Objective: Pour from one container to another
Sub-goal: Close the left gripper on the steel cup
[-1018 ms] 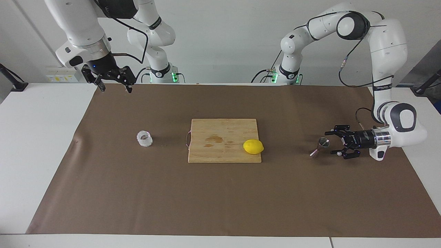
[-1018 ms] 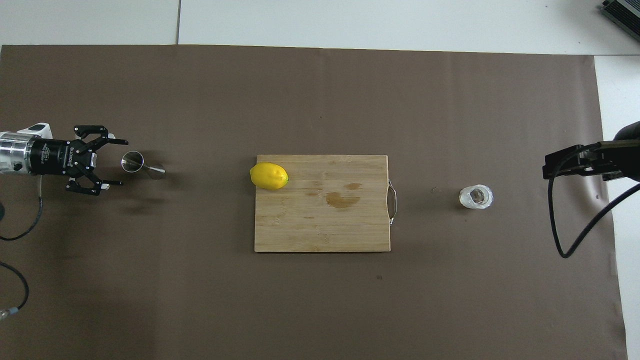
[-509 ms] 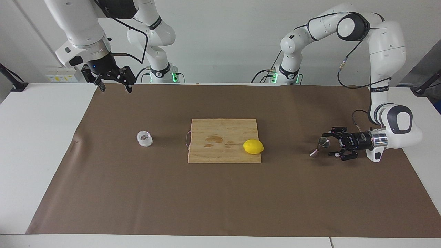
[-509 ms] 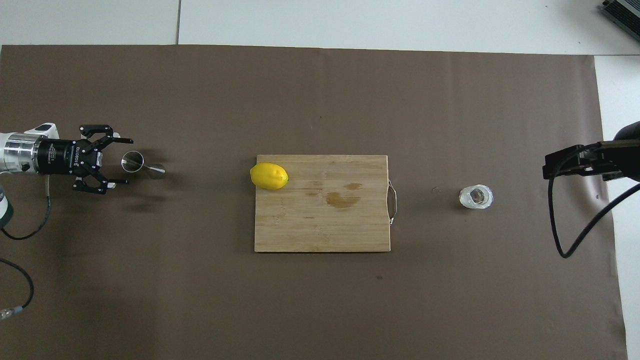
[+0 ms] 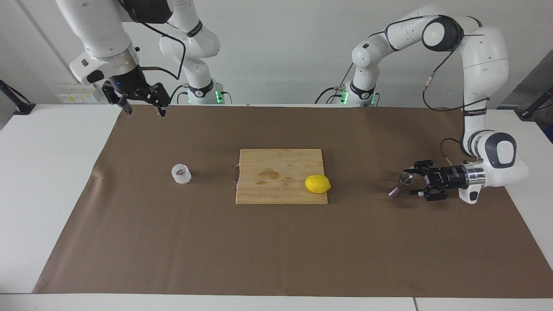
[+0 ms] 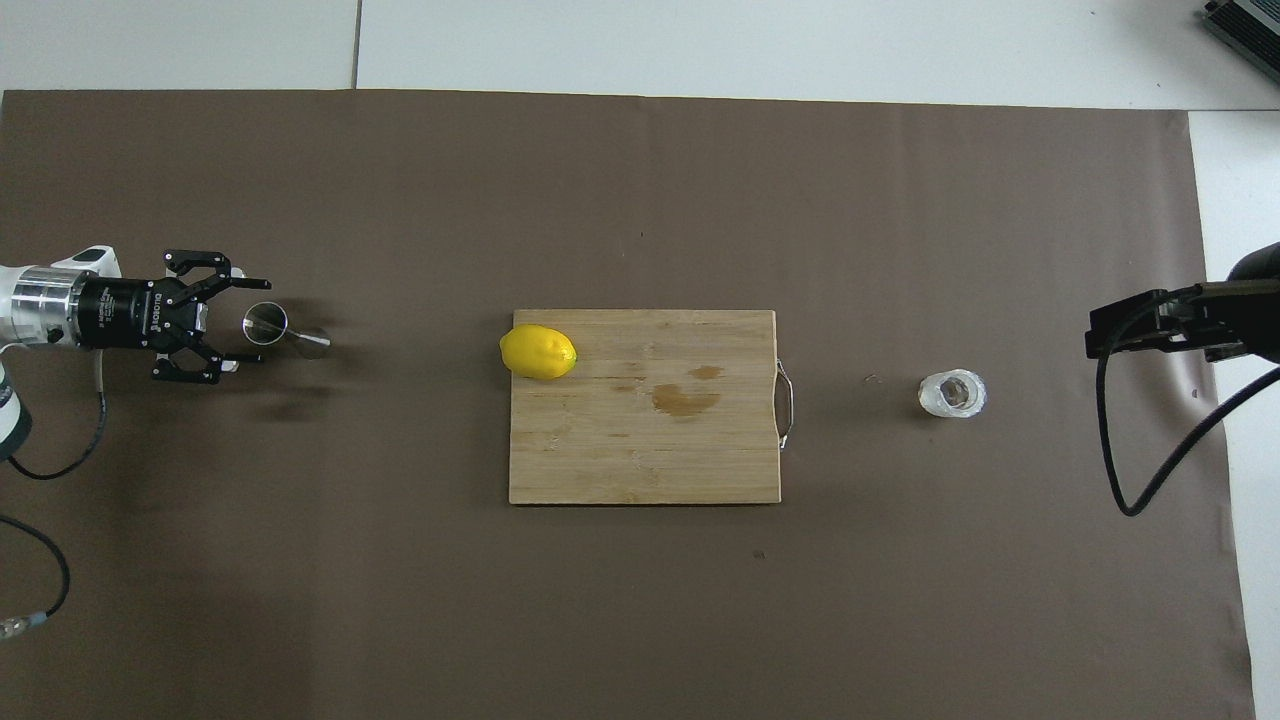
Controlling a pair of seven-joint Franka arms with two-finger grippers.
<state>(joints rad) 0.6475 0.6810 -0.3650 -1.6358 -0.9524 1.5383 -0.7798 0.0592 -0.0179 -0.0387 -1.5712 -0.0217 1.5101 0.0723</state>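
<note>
Presently we note the left gripper (image 5: 415,185) low at the left arm's end of the table, lying level, its fingers parted on either side of the upper cone of the steel jigger (image 5: 400,183) but, as far as we can see, not yet pinching it; nothing is grasped. We find the jigger standing on the brown mat (image 5: 276,242), well apart from the wooden cutting board (image 5: 281,192) and the lemon (image 5: 317,183) that rests on the board's corner. We see the frosted cup (image 5: 181,174) on the mat toward the right arm's end, beside the board's handle, untouched. Our right gripper (image 5: 142,106) waits high over the mat's edge by its own base, fingers spread and empty. We judge the jigger light, rigid and slick: polished steel on sloped cones would likely squirt out of a pinch, so the narrow waist looks the surest hold. We reckon the cup light too, its textured wall kinder to grip, best taken across the middle and kept upright.
</note>
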